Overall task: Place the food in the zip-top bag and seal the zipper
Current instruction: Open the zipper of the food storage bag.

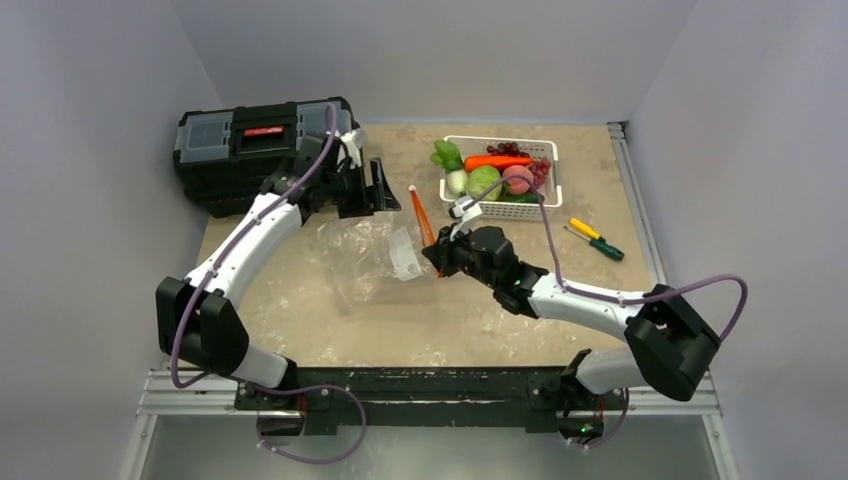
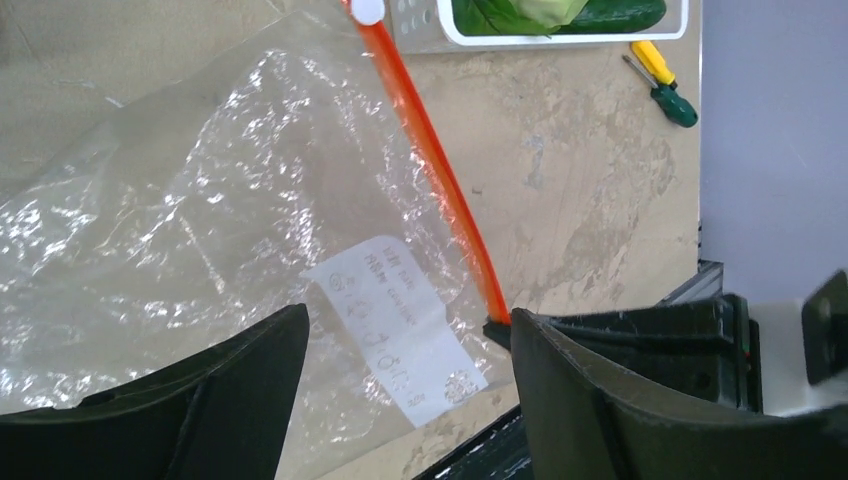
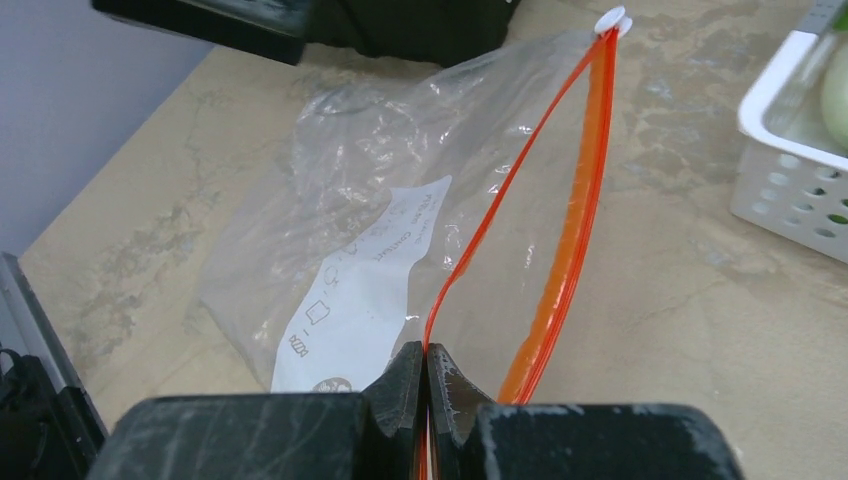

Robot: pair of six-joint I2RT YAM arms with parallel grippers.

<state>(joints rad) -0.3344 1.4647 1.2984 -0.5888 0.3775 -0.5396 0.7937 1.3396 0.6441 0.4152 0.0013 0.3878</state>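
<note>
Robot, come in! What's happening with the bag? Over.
Right end effector shut on zipper, mouth open. Left end effector open near zip-top bag. Food in basket. Nothing blocking.

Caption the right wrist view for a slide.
Right gripper pinches one zipper lip, holding the empty zip-top bag open.

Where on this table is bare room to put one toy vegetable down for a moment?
Bare tabletop lies between the zip-top bag and the near edge, and a narrow far strip lies between toolbox and basket. Crowded: around the zipper, which the right gripper pinches, and by the screwdrivers.
</note>
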